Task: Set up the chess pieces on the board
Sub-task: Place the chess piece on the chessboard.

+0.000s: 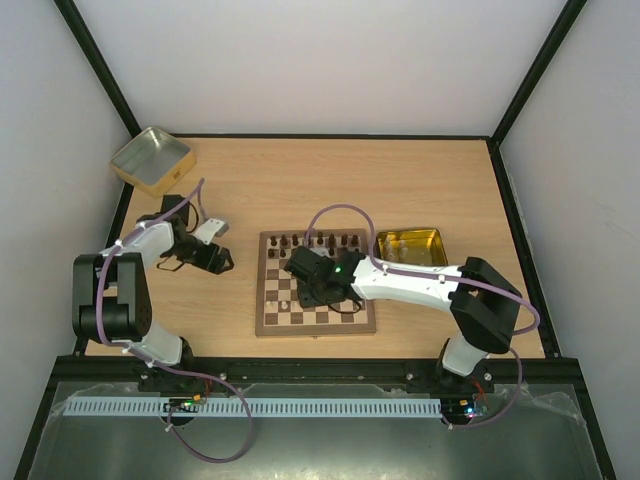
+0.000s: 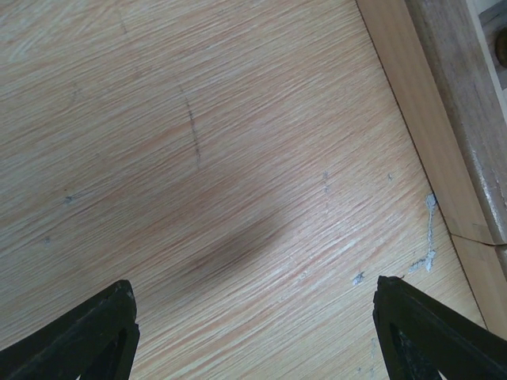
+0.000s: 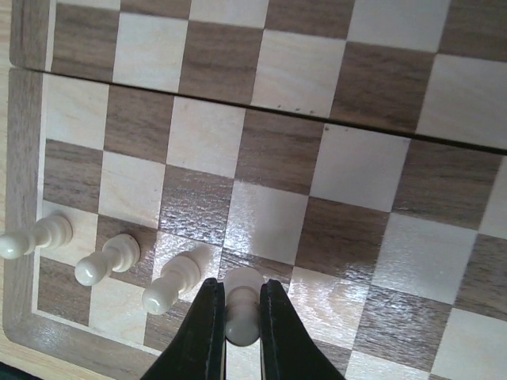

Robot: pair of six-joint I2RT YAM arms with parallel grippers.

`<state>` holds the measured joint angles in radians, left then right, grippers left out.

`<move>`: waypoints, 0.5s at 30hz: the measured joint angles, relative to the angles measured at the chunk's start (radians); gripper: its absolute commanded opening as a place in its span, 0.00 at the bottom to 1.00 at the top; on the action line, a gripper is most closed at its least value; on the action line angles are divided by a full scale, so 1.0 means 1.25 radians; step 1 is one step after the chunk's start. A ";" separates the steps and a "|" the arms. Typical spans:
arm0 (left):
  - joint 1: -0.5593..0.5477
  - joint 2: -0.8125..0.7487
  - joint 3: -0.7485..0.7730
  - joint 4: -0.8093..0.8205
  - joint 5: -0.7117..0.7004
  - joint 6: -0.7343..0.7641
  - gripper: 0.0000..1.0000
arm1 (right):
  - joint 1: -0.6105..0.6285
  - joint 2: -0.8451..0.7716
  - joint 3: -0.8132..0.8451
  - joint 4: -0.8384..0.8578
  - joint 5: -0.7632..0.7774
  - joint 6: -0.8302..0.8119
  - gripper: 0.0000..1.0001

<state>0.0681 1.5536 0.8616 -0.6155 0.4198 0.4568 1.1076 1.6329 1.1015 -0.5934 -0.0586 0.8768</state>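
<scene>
The right gripper is closed on a cream-white pawn (three other pawns are lined up at its 9 o'clock) on the board; the left gripper is held wide open above the table.

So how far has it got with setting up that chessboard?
Done: the dark chessmen line the far side of the board, and three white pawns stand in a row. In hand: the right pincer is shut on a fourth pawn beside them. Left: most of the white side; the left pincer hangs open over the tabletop.
</scene>
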 measured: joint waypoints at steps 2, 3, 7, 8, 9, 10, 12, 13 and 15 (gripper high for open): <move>0.002 -0.004 -0.002 0.000 0.000 0.002 0.81 | 0.007 0.008 0.000 0.002 -0.006 0.000 0.02; 0.003 -0.006 -0.004 -0.001 0.000 0.003 0.81 | 0.011 0.013 0.000 0.002 -0.007 0.000 0.02; 0.010 -0.015 -0.008 -0.003 0.001 0.007 0.81 | 0.024 0.029 0.000 0.002 -0.009 0.000 0.02; 0.013 -0.016 -0.008 -0.003 0.002 0.007 0.81 | 0.027 0.030 0.000 0.001 -0.009 0.000 0.03; 0.015 -0.016 -0.008 -0.003 0.002 0.009 0.81 | 0.029 0.031 0.000 0.001 -0.009 0.000 0.03; 0.017 -0.016 -0.008 -0.003 0.002 0.009 0.81 | 0.031 0.031 0.000 0.001 -0.009 0.001 0.04; 0.020 -0.016 -0.008 -0.003 0.005 0.012 0.82 | 0.031 0.031 0.000 0.001 -0.009 0.002 0.05; 0.022 -0.016 -0.008 -0.003 0.005 0.013 0.82 | 0.031 0.031 0.000 0.001 -0.009 0.003 0.05; 0.024 -0.016 -0.009 -0.003 0.005 0.016 0.82 | 0.031 0.031 0.000 0.001 -0.008 0.003 0.06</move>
<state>0.0982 1.5330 0.8509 -0.6197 0.4263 0.4767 1.1469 1.6711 1.1015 -0.5919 -0.0685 0.8806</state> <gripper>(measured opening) 0.815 0.053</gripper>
